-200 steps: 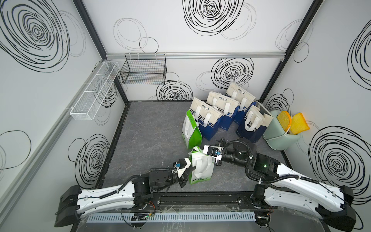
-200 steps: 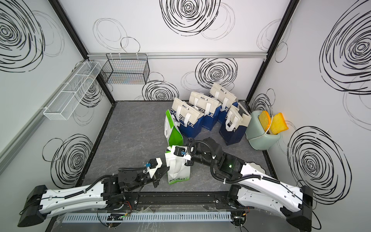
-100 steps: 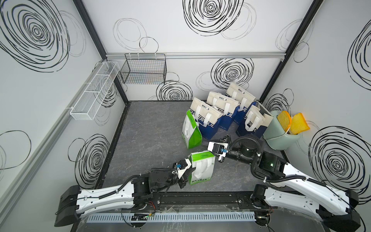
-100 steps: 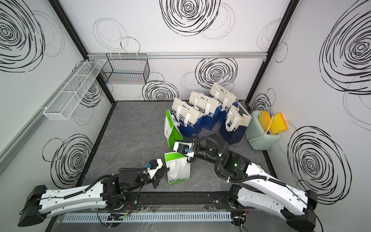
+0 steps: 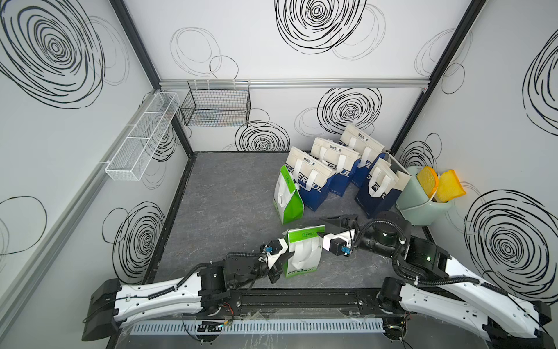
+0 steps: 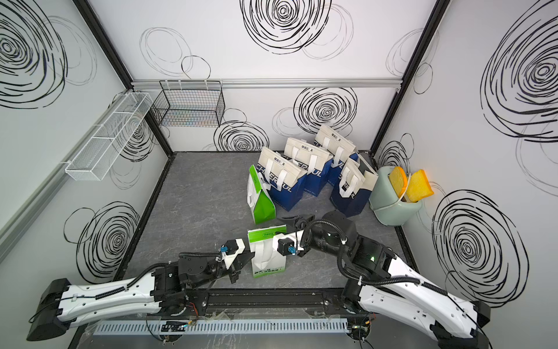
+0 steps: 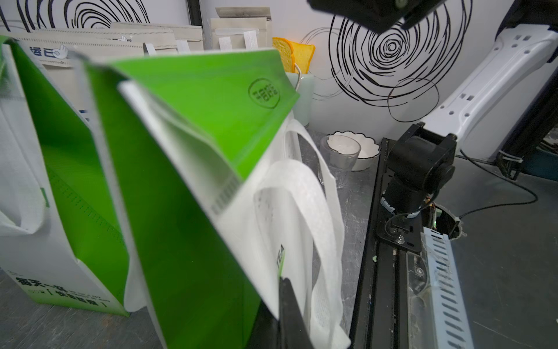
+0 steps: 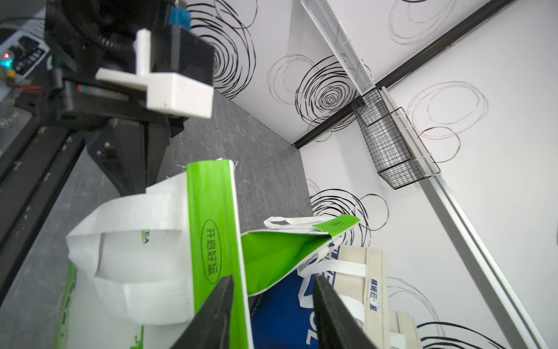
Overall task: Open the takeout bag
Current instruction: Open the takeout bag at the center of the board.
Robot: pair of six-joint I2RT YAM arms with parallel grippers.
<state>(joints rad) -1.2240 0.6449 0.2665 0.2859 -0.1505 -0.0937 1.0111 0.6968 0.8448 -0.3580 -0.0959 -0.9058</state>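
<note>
The takeout bag (image 5: 303, 253) (image 6: 267, 253), white with a green top flap and white handles, stands near the front rail. My left gripper (image 5: 285, 258) (image 6: 245, 260) is shut on the bag's near side edge, and the left wrist view shows its dark tip (image 7: 283, 282) against the white panel. My right gripper (image 5: 325, 228) (image 6: 285, 226) is open at the bag's far top corner. In the right wrist view (image 8: 273, 287), one of its fingers (image 8: 222, 299) lies along the green flap (image 8: 211, 229). The flap's edge sits just inside the gap and is not pinched.
A second green and white bag (image 5: 287, 196) stands just behind. Several blue and cream bags (image 5: 329, 175) crowd the back right beside a pale green bin (image 5: 422, 205) holding bread slices. Two wire baskets (image 5: 217, 105) (image 5: 142, 142) hang on the walls. A bowl (image 7: 365, 149) and a glass (image 7: 339, 157) stand by the rail.
My right gripper was shut on the bag's top flap. It moved a little to the right, then opened and let the flap go. The bag now stands more upright, and the left gripper's grip is unchanged.
</note>
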